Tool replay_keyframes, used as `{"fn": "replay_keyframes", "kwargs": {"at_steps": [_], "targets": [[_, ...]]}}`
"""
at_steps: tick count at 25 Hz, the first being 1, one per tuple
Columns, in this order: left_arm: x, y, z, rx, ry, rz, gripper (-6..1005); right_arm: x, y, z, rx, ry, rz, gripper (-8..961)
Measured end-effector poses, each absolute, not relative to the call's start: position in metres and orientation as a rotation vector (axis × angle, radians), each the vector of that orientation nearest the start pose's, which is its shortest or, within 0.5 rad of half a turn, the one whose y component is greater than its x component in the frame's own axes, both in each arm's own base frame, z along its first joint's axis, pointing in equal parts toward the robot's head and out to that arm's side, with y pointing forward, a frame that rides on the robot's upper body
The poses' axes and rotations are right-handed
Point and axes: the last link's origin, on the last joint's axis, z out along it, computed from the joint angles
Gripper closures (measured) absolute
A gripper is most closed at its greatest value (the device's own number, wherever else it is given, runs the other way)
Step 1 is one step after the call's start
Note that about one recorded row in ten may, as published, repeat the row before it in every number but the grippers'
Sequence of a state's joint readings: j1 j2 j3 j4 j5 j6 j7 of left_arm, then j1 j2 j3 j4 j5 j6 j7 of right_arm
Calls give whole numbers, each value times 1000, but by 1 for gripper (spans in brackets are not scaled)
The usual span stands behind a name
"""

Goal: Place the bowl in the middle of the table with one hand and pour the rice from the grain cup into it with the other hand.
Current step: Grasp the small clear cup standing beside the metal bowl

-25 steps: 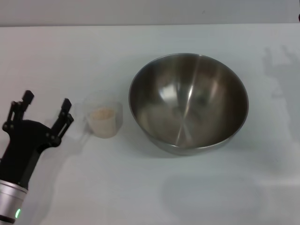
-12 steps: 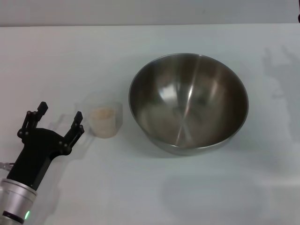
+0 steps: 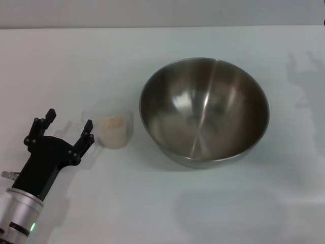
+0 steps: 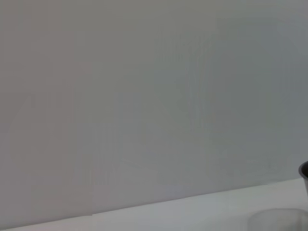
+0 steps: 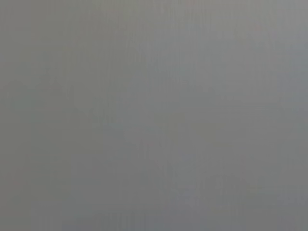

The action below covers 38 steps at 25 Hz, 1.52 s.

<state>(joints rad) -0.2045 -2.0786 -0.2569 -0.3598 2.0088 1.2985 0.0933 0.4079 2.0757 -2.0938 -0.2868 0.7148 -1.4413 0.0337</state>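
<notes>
The steel bowl (image 3: 204, 109) sits empty on the white table (image 3: 162, 203), a little right of the middle. The clear grain cup (image 3: 112, 130) stands upright just left of the bowl, with rice (image 3: 111, 122) in it. My left gripper (image 3: 69, 124) is open, low over the table, just left of the cup and apart from it. In the left wrist view the cup's rim (image 4: 279, 220) shows at one edge and a sliver of the bowl (image 4: 304, 170) beside it. My right gripper is out of view; only a shadow lies on the table at the far right.
The table's far edge (image 3: 162, 27) meets a grey wall. The right wrist view shows only plain grey.
My left gripper has moved right and slightly nearer the cup, staying open. The cup and bowl have not moved.
</notes>
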Motion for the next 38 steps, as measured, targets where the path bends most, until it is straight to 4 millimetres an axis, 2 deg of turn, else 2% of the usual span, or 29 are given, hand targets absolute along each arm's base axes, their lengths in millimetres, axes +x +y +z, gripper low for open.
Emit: {"fn": "replay_keyframes", "kwargs": {"at_steps": [17,38], "targets": [[-319,251,-79,-1842,-469,-615,137,282,329,23,-1402,237,923,496],[-315,283,-80,-1871,-472,-555,138,276,340,21,-1427,230,915,496]]}}
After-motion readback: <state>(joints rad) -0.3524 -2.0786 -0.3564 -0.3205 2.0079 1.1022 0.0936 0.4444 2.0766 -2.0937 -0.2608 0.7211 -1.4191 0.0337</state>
